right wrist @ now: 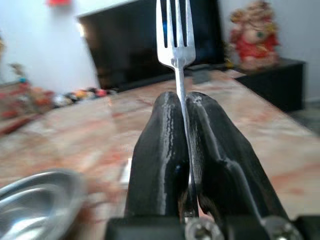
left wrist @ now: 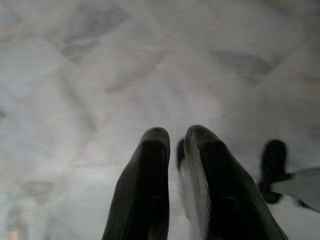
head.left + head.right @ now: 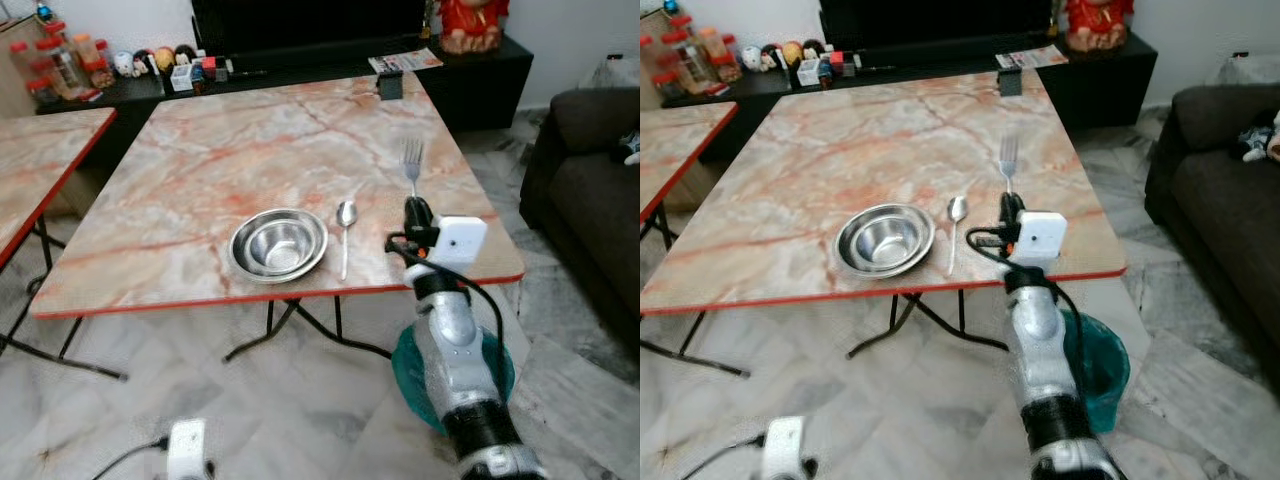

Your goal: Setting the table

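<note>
Fork (image 1: 175, 35) sits clenched in your right hand (image 1: 183, 107), tines forward, near the tabletop (image 3: 200, 160) front edge, right of spoon (image 3: 345, 225) and bowl (image 3: 278, 245); left hand (image 2: 175, 150) hangs closed.

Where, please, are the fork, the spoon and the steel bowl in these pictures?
fork (image 3: 411, 155): left eye view, on its tines.
spoon (image 3: 346, 213): left eye view, on its bowl end.
steel bowl (image 3: 278, 243): left eye view, on its inner base.
</note>
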You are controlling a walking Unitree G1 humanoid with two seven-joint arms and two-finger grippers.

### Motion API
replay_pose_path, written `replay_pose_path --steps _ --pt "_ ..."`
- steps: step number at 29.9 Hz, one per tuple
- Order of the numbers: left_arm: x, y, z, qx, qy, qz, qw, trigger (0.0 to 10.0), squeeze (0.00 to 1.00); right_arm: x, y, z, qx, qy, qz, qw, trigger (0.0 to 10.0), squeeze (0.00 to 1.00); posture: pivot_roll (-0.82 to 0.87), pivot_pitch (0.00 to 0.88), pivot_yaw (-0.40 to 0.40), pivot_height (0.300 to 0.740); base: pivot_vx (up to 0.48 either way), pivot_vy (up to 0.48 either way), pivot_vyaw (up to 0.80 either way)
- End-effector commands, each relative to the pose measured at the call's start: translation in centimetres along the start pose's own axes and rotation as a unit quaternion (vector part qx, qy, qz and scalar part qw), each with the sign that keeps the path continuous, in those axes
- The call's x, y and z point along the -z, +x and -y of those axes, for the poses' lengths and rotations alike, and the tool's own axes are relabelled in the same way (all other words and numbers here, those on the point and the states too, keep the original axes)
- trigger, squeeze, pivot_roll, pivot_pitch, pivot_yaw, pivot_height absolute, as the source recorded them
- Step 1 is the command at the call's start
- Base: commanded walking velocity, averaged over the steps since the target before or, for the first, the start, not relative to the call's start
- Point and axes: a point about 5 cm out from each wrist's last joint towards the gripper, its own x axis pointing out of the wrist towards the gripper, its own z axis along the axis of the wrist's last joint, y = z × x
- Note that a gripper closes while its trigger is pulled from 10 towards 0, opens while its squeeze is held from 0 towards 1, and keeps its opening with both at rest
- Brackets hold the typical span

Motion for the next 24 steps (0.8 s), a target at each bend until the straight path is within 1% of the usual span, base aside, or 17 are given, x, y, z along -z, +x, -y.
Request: replay_pose_path --steps 1,20,24 --pt "-0.19 -0.07 -1.44 -0.019 -0.002 0.003 1.0 10.0 0.0 -0.57 0.43 -1.51 -0.019 0.01 0.01 1.0 10.0 0.0 -0.06 0.039 0.086 0.74 0.3 0.0 0.0" --pt "0.0 -0.11 -1.39 -0.018 -0.002 0.002 1.0 10.0 0.0 -0.23 0.21 -1.73 -0.023 0.009 0.001 1.0 10.0 0.0 -0.06 0.045 0.086 0.74 0.296 0.0 0.0" --pt "0.02 -0.11 -1.43 -0.019 -0.002 0.001 1.0 10.0 0.0 0.19 -0.27 -2.06 -0.027 0.011 -0.009 1.0 10.0 0.0 -0.07 0.047 0.085 0.74 0.28 0.0 0.0"
